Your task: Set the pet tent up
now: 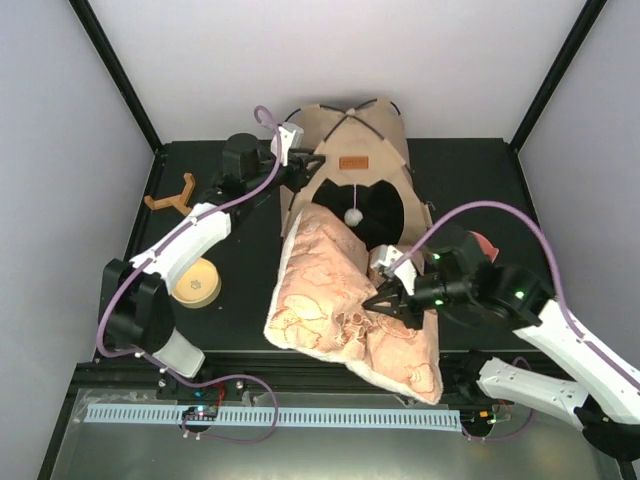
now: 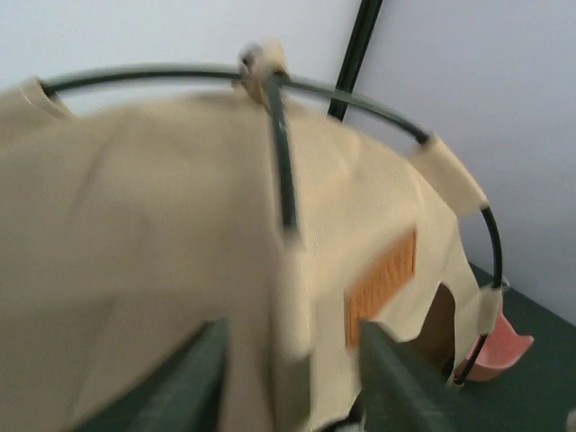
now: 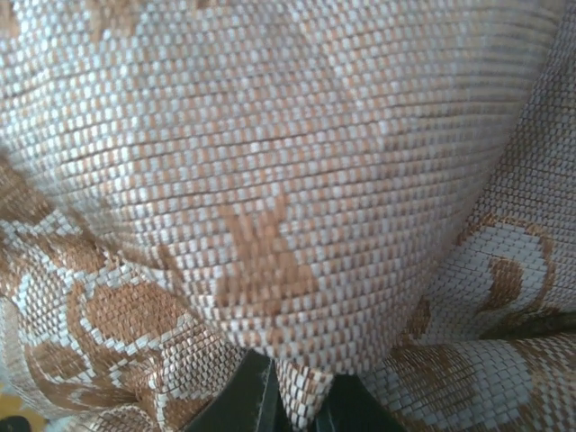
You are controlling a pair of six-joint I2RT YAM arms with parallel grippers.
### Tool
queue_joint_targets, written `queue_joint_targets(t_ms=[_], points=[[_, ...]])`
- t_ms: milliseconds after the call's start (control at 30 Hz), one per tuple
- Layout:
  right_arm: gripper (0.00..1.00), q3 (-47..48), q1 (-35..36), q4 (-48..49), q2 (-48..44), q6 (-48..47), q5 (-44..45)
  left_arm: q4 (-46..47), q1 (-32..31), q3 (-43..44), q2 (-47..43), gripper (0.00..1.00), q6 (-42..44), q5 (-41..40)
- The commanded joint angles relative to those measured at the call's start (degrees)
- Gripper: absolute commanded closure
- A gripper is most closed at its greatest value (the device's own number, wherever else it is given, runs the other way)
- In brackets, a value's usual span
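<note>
Matte black bench (image 1: 480, 190) in the middle. Plain pale grey far wall (image 1: 330, 60), left wall (image 1: 50, 150) and right wall (image 1: 600, 130). Thin black left corner post (image 1: 115, 70) and right corner post (image 1: 555, 70) at the far bench corners. Along the near edge, a white slotted strip (image 1: 330, 417) lies on a grey metal tray (image 1: 100, 450). Light is even and soft.

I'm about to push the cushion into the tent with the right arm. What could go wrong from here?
The right tool pinches only a fold of the cushion, so it may slip or bunch. The left tool straddles the front edge of the tent with jaws apart, so a push could shove the tent back. The hanging pom-pom might snag.
</note>
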Motion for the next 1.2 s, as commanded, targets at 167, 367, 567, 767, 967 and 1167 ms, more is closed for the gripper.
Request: queue_joint_targets(t_ms=[167,367,567,767,967,1167], points=[[0.18,-17.7,2.0,17.8,-1.7,-6.4,7.4,-9.3,0.0,3.4,-6.3,0.01,-1.4,-9.7],[0.07,-15.9,2.0,16.0,-2.2,10.3,15.2,-27.4,0.2,-5.1,-22.4,0.01,-7.0,-14.1],[0.06,-12.6,1.9,-0.5,3.2,28.8,21.4,-34.7,0.1,-17.3,-33.7,0.01,-16.4,-6.3],[0.14,-19.9,2.0,-5.5,-5.6,48.8,23.9,-50.7,-5.2,-21.6,-35.7,0.03,-20.1,-7.0],[0.23,-27.5,1.9,-6.1,-7.2,54.4,21.8,-49.4,-15.8,-30.3,-36.3,0.1,-30.0,-10.2],[0.4,-30.7,2.0,-0.8,-7.9,54.1,21.0,-39.3,-24.3,-38.3,-34.9,0.22,-38.4,-9.0]])
